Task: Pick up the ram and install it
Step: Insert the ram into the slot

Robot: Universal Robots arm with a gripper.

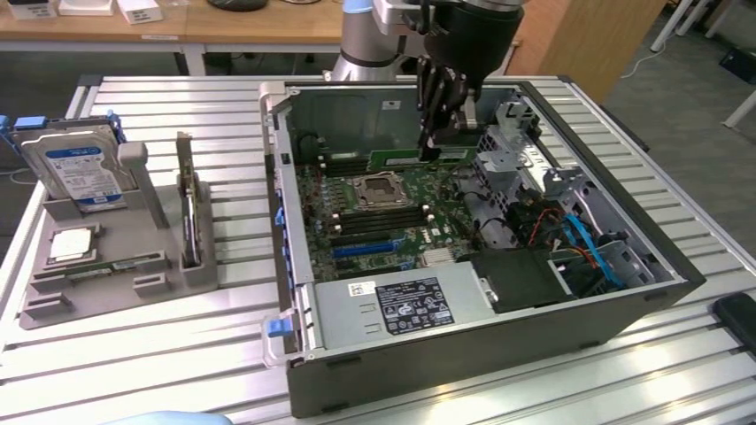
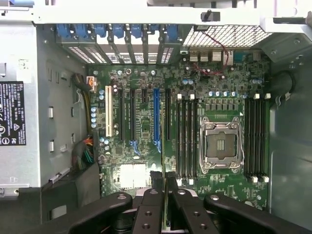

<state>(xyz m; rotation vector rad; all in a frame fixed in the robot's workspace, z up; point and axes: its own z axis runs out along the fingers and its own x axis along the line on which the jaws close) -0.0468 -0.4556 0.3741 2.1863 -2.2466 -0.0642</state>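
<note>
Over the open case, the hand is clamped on the ram, with its fingers pressed together on the two flat faces of the stick. The ram hangs about level with its long edge down, above the board and near the far wall of the case. It is not seated in anything. In the wrist view the black slots lie on both sides of the socket, and they appear empty.

I judge the ram to be light, thin and stiff. It is a bare circuit board, so it is also fragile, and its chips and its contact edge should not be squeezed or scraped. The good place to hold it is on the flat faces near the upper edge and around the middle, which leaves the contact edge free. Here the grip seems a little toward the exterior view's right, so the stick may tilt if one end meets resistance. The smooth faces could also slip between the fingers under a push.
</note>
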